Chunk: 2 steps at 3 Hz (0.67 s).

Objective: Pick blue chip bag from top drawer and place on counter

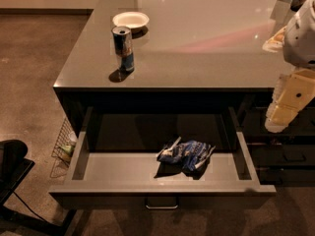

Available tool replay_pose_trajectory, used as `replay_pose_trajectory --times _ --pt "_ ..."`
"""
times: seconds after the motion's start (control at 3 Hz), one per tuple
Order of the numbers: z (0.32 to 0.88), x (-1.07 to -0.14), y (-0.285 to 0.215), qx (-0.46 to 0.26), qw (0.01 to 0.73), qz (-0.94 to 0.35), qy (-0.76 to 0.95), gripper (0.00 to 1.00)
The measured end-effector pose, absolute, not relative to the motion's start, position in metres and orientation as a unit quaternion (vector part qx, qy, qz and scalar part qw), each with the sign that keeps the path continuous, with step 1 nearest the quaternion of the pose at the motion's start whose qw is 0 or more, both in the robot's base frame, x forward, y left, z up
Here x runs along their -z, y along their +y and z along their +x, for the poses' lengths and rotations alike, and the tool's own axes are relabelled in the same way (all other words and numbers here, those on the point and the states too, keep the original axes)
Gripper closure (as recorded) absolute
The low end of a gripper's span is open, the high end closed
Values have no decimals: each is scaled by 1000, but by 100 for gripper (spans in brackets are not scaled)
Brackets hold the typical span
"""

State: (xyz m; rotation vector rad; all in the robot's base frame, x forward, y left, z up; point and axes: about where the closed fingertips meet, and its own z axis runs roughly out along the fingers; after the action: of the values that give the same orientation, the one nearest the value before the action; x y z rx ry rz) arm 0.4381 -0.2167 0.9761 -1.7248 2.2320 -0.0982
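The top drawer [118, 173] is pulled open below the counter [197, 38], with its metal handle at the front. The blue chip bag [186, 155] lies crumpled on the drawer's light grey floor, right of centre. My gripper [285, 107] hangs at the right edge of the view, beside the counter's front right corner. It is above and to the right of the drawer, apart from the bag, and holds nothing that I can see.
A blue-and-silver drink can [123, 48] stands near the counter's front left. A white bowl [130, 19] sits behind it. A wire basket [64, 144] is on the floor left of the drawer. Dark drawers [290, 154] are at the right. A black object [12, 166] is at the far left.
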Motion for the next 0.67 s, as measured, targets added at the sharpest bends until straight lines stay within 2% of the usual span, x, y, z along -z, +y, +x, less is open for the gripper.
replay_pose_trajectory --times 0.33,0.67 --pt "438 -976 -217 34 159 -603 781 0" --pt "438 -965 -214 45 191 -600 775 0"
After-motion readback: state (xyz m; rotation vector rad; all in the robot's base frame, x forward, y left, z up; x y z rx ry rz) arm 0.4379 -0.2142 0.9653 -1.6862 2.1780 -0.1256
